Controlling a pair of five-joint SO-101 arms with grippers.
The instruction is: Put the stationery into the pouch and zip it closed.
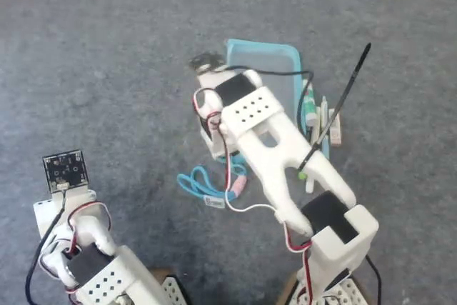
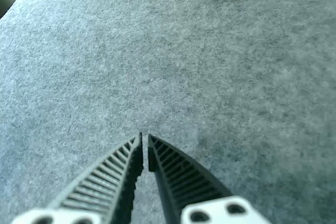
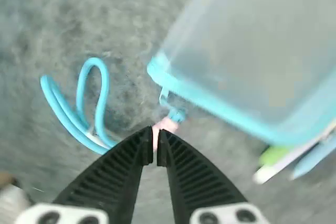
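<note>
A see-through pouch (image 1: pixel 271 69) with a cyan rim lies at the middle of the grey mat, and in the right wrist view its corner (image 3: pixel 252 61) is close ahead. Several pens (image 1: pixel 316 116) lie along its right edge, with their ends (image 3: pixel 275 163) poking out by the rim. A cyan strap (image 1: pixel 202 183) and a pink tag (image 1: pixel 238 185) trail from the pouch's near corner. My right gripper (image 3: pixel 155 136) is shut with the pink tag (image 3: pixel 165 124) at its tips. My left gripper (image 2: pixel 145 139) is shut over bare mat at the near left.
The right arm (image 1: pixel 285 155) stretches from the front right across the pouch's near side. A thin black rod (image 1: pixel 343 98) slants above the pens. The left arm (image 1: pixel 86 255) sits folded at the front left corner. Grey mat (image 1: pixel 107 69) covers the table.
</note>
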